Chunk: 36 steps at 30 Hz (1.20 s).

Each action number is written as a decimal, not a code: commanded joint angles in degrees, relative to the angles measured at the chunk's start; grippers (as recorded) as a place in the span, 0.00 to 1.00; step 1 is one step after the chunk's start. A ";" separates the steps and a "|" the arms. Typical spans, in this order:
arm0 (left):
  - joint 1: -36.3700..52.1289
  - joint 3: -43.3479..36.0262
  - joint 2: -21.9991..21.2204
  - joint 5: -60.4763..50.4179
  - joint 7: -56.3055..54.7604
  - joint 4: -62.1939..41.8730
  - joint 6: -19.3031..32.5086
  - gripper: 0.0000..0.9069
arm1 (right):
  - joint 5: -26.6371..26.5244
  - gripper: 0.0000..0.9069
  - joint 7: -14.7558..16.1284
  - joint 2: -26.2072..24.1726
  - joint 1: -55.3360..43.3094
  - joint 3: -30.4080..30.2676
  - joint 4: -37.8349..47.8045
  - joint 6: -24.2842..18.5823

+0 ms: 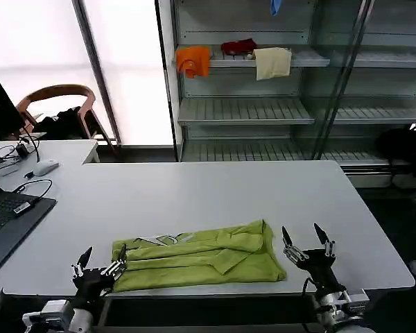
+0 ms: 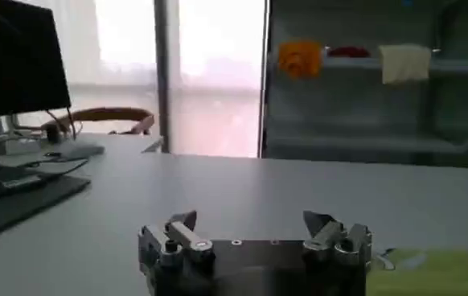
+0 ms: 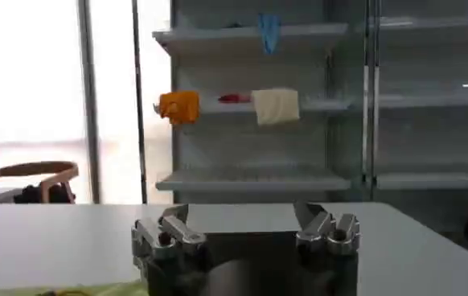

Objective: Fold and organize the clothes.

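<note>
The lime T-shirt (image 1: 197, 262) lies at the near edge of the white table (image 1: 215, 191), already gathered into a long flat band running across in front of the robot, with a sliver of its pale print showing on the upper layer toward the robot's left. That shape suggests the lengthwise folds are done and the band is waiting to be doubled over from its ends. The two arms are set for just that, I would say: the left gripper (image 1: 99, 267) hovers at the shirt's left end, its fingers spread apart and one tip right at the hem, while the right gripper (image 1: 308, 244) hovers just beside the right end, fingers also spread wide and holding nothing. Each flanking an end makes sense if both corners are to be pinched and carried together. From the left wrist the green cloth shows just beside the open fingers. The shirt lies close to the table's edge, probably to keep it within easy reach of both arms. On the shelf (image 1: 249, 61) behind, the orange cloth (image 1: 193, 60), dark red cloth (image 1: 238, 46) and cream cloth (image 1: 272, 62) sit well apart from the work.
</note>
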<state>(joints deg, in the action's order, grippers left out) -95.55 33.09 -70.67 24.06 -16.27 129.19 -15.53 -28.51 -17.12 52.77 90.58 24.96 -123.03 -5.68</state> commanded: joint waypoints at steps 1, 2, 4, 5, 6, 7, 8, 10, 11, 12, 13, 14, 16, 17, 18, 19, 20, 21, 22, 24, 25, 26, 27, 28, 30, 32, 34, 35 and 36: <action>0.81 -3.03 -6.08 -1.30 -1.14 -6.23 5.23 1.00 | 0.83 1.00 4.45 0.12 7.07 6.09 2.13 -10.38; 0.91 -3.49 -6.45 -1.50 -1.61 -6.80 5.58 1.00 | 0.61 1.00 4.42 0.06 7.28 6.31 2.18 -10.41; 0.98 -4.20 -6.81 -1.86 -2.42 -7.59 5.95 1.00 | 0.50 1.00 4.54 -0.04 7.58 6.68 2.21 -10.67; 1.06 -4.44 -6.96 -1.83 -2.53 -8.00 6.06 1.00 | 0.48 1.00 4.63 -0.08 7.64 6.77 2.20 -10.79; 1.15 -4.79 -7.06 -1.80 -2.60 -8.19 6.26 1.00 | 0.42 1.00 4.86 -0.11 7.69 6.83 2.12 -10.93; 1.19 -5.00 -7.13 -1.78 -2.67 -8.32 6.35 1.00 | 0.43 1.00 4.99 -0.13 7.69 6.84 2.05 -10.95; 1.40 -5.20 -7.19 -1.76 -2.70 -8.69 6.39 1.00 | 0.45 1.00 5.12 -0.12 7.62 6.84 2.08 -10.95; 1.86 -5.43 -7.39 -1.59 -2.73 -9.58 6.37 1.00 | 0.35 1.00 5.38 -0.09 7.50 6.72 2.29 -11.15; 2.15 -5.42 -7.51 -1.54 -2.77 -10.20 6.44 1.00 | 0.28 1.00 5.52 -0.05 7.42 6.65 2.42 -11.19; 2.41 -5.51 -7.55 -1.49 -2.76 -10.68 6.64 1.00 | 0.18 1.00 5.64 -0.02 7.40 6.58 2.53 -11.28; 2.52 -5.59 -7.55 -1.47 -2.76 -11.15 6.73 1.00 | 0.15 1.00 5.78 -0.01 7.40 6.50 2.63 -11.44; 2.78 -5.65 -7.60 -1.38 -2.77 -11.44 6.69 1.00 | 0.19 1.00 5.94 0.02 7.42 6.45 2.75 -11.59; 3.35 -5.76 -7.69 -1.36 -2.73 -12.21 6.70 1.00 | 0.19 1.00 6.08 0.02 7.40 6.41 2.96 -11.80; 3.74 -5.70 -7.76 -1.33 -2.71 -12.73 6.72 0.97 | 0.18 1.00 6.14 0.15 7.30 6.42 3.07 -11.84; 3.91 -5.63 -7.76 -1.28 -2.69 -12.95 6.71 0.92 | 0.20 1.00 6.20 0.20 7.28 6.46 3.11 -11.85; 4.21 -5.47 -7.73 -1.13 -2.70 -13.38 6.68 0.78 | 0.18 1.00 6.29 0.21 7.30 6.46 3.15 -11.88; 4.49 -5.27 -7.68 -0.88 -2.70 -13.73 6.65 0.69 | 0.18 1.00 6.38 0.22 7.38 6.43 3.18 -11.93; 4.58 -5.18 -7.61 -0.58 -2.70 -13.85 6.66 0.59 | 0.23 1.00 6.46 0.23 7.46 6.33 3.22 -11.95; 4.68 -5.14 -7.55 -0.31 -2.66 -13.97 6.65 0.39 | 0.29 1.00 6.55 0.25 7.54 6.20 3.24 -11.99; 4.82 -5.17 -7.56 0.25 -2.59 -14.02 6.71 0.18 | 0.42 1.00 6.59 0.30 7.61 5.98 3.29 -12.08; 4.82 -5.41 -7.71 0.41 -2.46 -14.00 6.83 0.06 | 0.43 1.00 6.63 0.33 7.58 5.96 3.33 -12.08; 4.82 -5.53 -7.76 0.46 -2.45 -13.99 6.85 0.02 | 0.42 1.00 6.63 0.35 7.45 5.83 3.42 -12.08; 4.86 -5.82 -7.95 0.46 -2.44 -14.00 6.94 0.01 | 0.42 1.00 6.64 0.39 7.30 5.77 3.48 -12.08; 4.92 -6.16 -8.16 0.39 -2.36 -14.09 7.20 0.01 | 0.43 1.00 6.65 0.43 7.15 5.67 3.49 -12.08; 5.05 -6.46 -8.51 0.35 -2.23 -14.21 7.36 0.00 | 0.42 1.00 6.64 0.50 6.95 5.57 3.43 -12.04; 5.20 -7.12 -8.80 -0.24 -1.90 -14.38 8.26 0.00 | 0.41 1.00 6.67 0.57 6.77 5.50 3.37 -12.03; 5.11 -7.87 -8.92 -1.30 -1.90 -14.36 8.88 0.00 | 0.40 1.00 6.64 0.54 6.63 5.50 3.40 -12.01; 5.06 -8.17 -8.99 -1.73 -1.92 -14.30 9.16 0.00 | 0.40 1.00 6.63 0.55 6.56 5.50 3.42 -12.01; 5.02 -8.56 -9.04 -2.19 -1.98 -14.28 9.40 0.00 | 0.38 1.00 6.55 0.57 6.43 5.50 3.47 -12.01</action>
<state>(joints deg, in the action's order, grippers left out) -90.73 26.22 -79.24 23.10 -18.26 116.00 -7.27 -28.12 -10.78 53.36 96.80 30.28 -119.66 -17.23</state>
